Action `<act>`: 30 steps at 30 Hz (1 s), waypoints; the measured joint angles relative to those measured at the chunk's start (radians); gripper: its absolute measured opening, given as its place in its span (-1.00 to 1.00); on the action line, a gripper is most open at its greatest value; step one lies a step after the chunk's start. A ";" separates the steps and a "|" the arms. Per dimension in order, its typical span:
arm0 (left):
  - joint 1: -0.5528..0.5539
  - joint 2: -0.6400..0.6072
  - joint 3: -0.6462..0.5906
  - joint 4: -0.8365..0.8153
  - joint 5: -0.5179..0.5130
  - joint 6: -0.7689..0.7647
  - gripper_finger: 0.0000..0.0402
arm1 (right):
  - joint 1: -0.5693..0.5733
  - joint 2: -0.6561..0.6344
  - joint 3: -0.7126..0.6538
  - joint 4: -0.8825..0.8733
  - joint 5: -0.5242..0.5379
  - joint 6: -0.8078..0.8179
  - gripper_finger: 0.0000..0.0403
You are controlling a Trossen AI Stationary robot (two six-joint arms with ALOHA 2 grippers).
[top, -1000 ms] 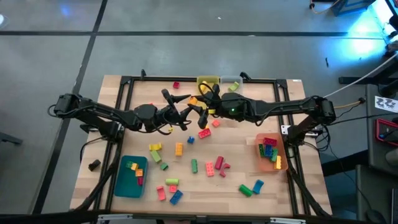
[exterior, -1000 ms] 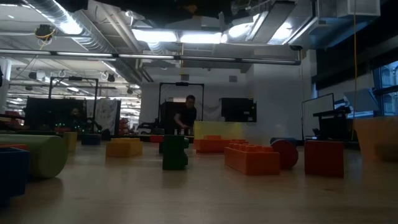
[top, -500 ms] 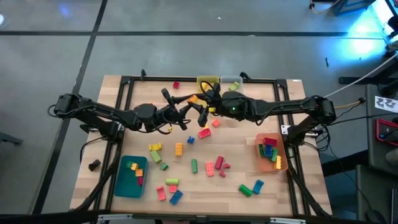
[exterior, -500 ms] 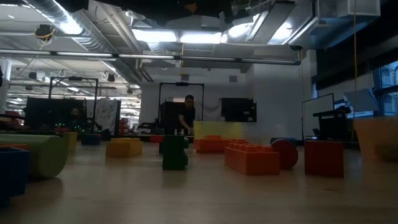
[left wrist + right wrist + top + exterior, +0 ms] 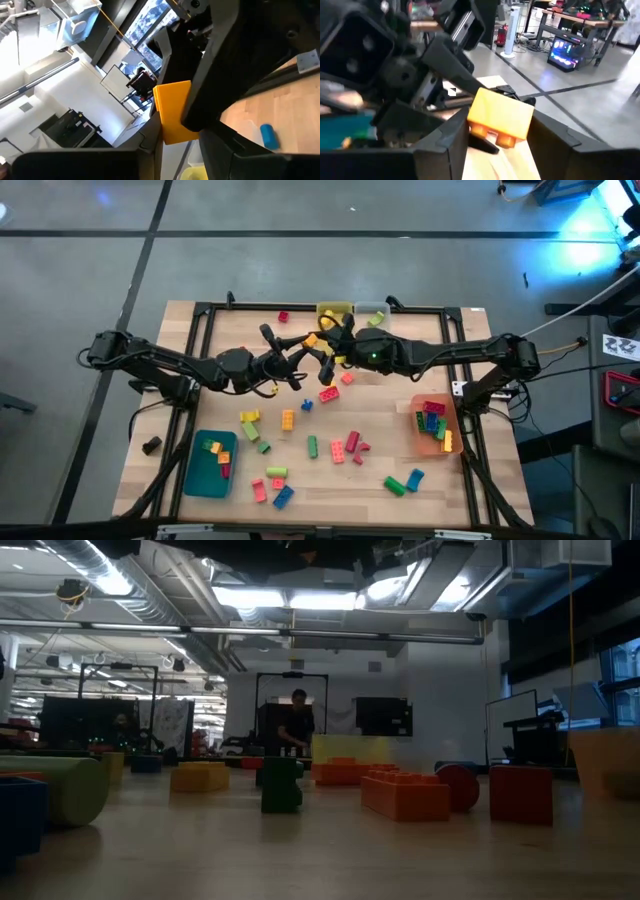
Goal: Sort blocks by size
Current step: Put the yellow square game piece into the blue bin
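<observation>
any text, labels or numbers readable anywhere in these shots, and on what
None can be read.
The white tag at the high view's right edge carries dark marks, too small to make out.
The white label in the left wrist view shows no legible print.
The blocks, such as the orange block between the two grippers, and the orange bin show no lettering.

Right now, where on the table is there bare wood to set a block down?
Bare: the strip between the red brick and the left arm, and the front edge between the teal bin and the green block. Crowded: the scattered blocks mid-table.
</observation>
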 joint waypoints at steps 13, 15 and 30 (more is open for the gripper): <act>-0.010 -0.001 0.000 -0.188 -0.114 -0.139 -0.58 | -0.003 -0.032 0.000 -0.260 0.136 -0.093 0.36; -0.028 -0.003 0.000 -0.223 -0.122 -0.176 -0.57 | -0.013 -0.049 0.000 -0.338 0.133 -0.092 0.36; -0.296 -0.249 0.098 -1.212 0.299 -1.326 -0.55 | -0.154 -0.076 -0.096 -0.736 -0.169 -0.038 0.37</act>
